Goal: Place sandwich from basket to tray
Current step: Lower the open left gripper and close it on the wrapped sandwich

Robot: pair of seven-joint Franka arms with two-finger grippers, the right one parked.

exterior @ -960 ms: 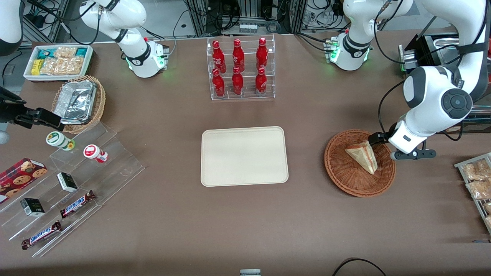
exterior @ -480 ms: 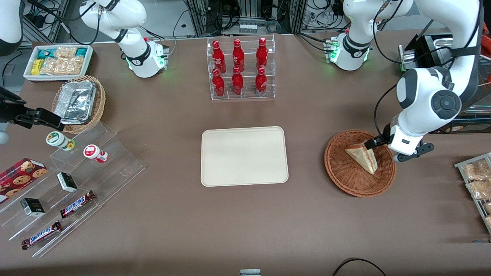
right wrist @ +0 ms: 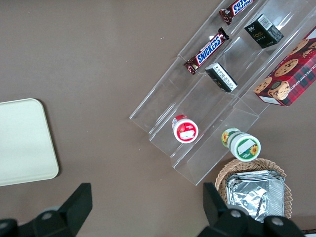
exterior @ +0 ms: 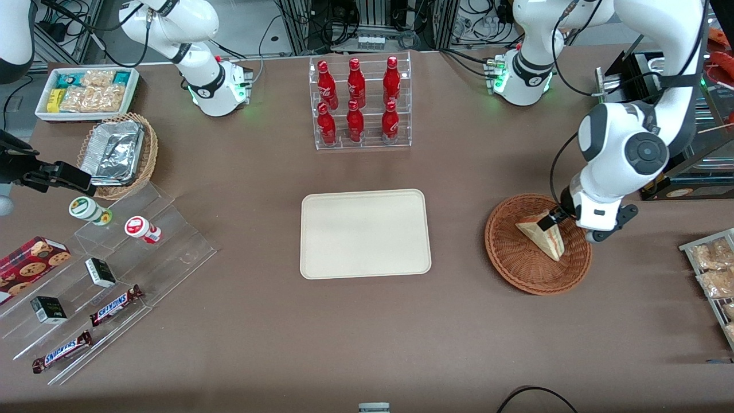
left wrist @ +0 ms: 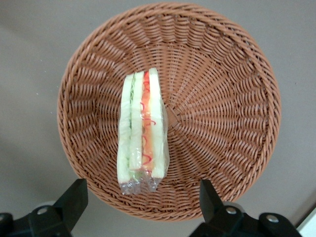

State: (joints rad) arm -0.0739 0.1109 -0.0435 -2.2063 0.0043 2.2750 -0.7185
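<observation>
The sandwich [exterior: 542, 235] is a wrapped wedge lying in the reddish-brown woven basket [exterior: 504, 252], which sits toward the working arm's end of the table. In the left wrist view the sandwich [left wrist: 142, 131] stands on edge, showing its green and red filling, off-centre in the basket [left wrist: 222, 108]. My gripper [exterior: 555, 221] hangs well above the sandwich's end and the basket rim farther from the front camera. The gripper [left wrist: 140, 202] is open, its fingers [left wrist: 74, 197] spread wider than the sandwich and holding nothing. The cream tray [exterior: 364, 234] lies bare at the table's middle.
A clear rack of red bottles [exterior: 360, 103] stands farther from the front camera than the tray. Snack packets on a rack [exterior: 711, 269] lie at the working arm's end. Acrylic steps with candy bars [exterior: 114, 269], a tan basket of foil trays [exterior: 117, 155] and a white bin [exterior: 86, 92] are at the parked arm's end.
The wrist has shifted slightly toward the tray, keeping the gripper over the end of the sandwich. The sandwich has not moved.
</observation>
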